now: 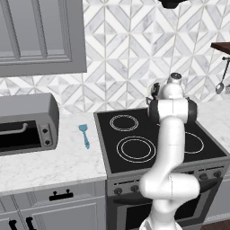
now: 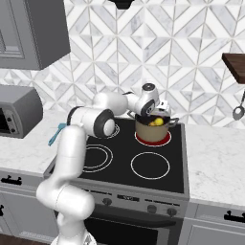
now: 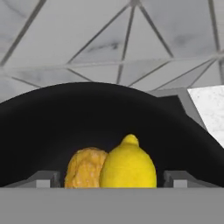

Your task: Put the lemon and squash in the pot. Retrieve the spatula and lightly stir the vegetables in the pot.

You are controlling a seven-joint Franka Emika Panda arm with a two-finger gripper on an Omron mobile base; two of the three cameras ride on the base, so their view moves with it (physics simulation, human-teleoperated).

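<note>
you are looking down into the pot (image 3: pixel 109 113) in the hand view: the lemon (image 3: pixel 128 165) and the squash (image 3: pixel 84 168) are sitting side by side on the dark bottom, touching, with the squash on the left of that view. the two fingertips (image 3: pixel 43 178) are standing wide apart, one to either side of the pair, and nothing is sitting between them, so the gripper (image 3: pixel 109 181) is holding nothing. in the right base view the gripper (image 2: pixel 157 111) is hanging right over the pot (image 2: pixel 152 127), which is resting on the back right burner that is glowing red, with the lemon (image 2: pixel 156 122) showing yellow inside.

reading it as the first half done: both vegetables are lying in the pot. what is remaining is the spatula (image 1: pixel 84 134), which is lying flat on the white counter (image 1: pixel 54 161) between the toaster oven (image 1: pixel 27 123) and the stove (image 1: pixel 134 143), well apart from the pot and untouched. fetching it and stirring are both waiting on you.
</note>
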